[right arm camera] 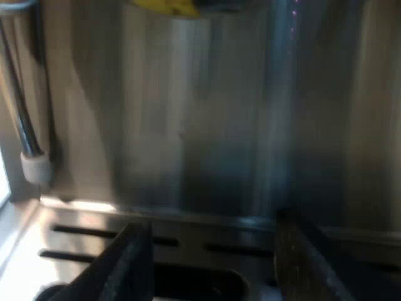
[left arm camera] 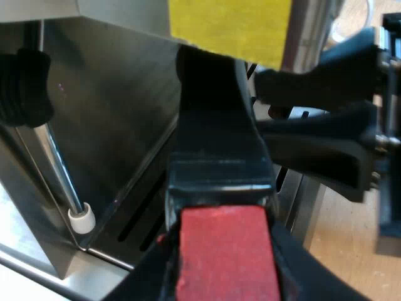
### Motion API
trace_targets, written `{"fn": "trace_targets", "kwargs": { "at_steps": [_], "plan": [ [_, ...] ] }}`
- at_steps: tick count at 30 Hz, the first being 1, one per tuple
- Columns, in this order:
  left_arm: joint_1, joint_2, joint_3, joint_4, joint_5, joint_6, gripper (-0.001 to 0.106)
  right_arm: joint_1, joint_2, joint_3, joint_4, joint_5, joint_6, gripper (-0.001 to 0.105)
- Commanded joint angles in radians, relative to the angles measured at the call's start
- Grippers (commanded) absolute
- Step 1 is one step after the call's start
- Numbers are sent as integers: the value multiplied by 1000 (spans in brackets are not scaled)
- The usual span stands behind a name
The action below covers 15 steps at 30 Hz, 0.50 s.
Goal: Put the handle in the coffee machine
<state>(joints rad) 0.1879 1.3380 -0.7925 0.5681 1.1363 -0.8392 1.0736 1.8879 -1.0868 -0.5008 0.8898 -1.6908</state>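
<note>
Our left hand (left arm camera: 225, 254) is clamped on the red end (left arm camera: 227, 263) of the holder (left arm camera: 219, 157), fingers (left arm camera: 147, 276) pressed to both sides of it. From that grip the dark handle runs straight away from us, its long axis aimed at the front of the espresso machine (left arm camera: 113, 113), and its far end goes out of sight under a yellow patch (left arm camera: 229, 28) there. We cannot tell whether the metal head is seated. Our right hand (right arm camera: 213, 263) is wide apart and holds nothing. It sits low over the slotted drip tray (right arm camera: 94, 241), facing the machine's steel wall, just beside the handle's shaft and apart from it. The steam wand (left arm camera: 62, 169) hangs on the handle's other side. The left arm has the holder, so we judge the coming move is the right arm's: a move in beside the holder
</note>
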Motion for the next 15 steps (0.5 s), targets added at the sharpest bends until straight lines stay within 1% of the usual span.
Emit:
{"fn": "trace_targets", "kwargs": {
  "at_steps": [1,2,4,5,6,7,9,10,12,13,15],
  "plan": [
    [-2,-29,-28,-57,138,-19,0,-18,16,-4,-63,-42,-11,46],
    [-2,-29,-28,-57,138,-19,0,-37,33,-4,-160,-45,-13,46],
    [-2,-29,-28,-57,138,-19,0,-44,41,-4,-197,-45,-20,46],
    [-2,-29,-28,-57,138,-19,0,-47,55,-4,-259,-45,-51,46],
    [-2,-29,-28,-57,138,-19,0,-47,59,-4,-279,-45,-71,46],
    [-2,-29,-28,-57,138,-19,0,-47,68,-4,-313,-45,-113,46],
    [-2,-29,-28,-57,138,-19,0,-47,72,-4,-335,-45,-132,46],
    [-2,-29,-28,-55,138,-19,0,-47,82,-4,-394,-51,-158,46],
    [-2,-29,-28,-51,138,-19,0,-47,87,-4,-432,-50,-198,46],
    [-2,-29,-28,-49,138,-19,0,-47,89,-4,-466,-50,-235,46],
    [-2,-29,-28,-49,141,-19,0,-47,90,-4,-471,-50,-241,46]
  ]
}}
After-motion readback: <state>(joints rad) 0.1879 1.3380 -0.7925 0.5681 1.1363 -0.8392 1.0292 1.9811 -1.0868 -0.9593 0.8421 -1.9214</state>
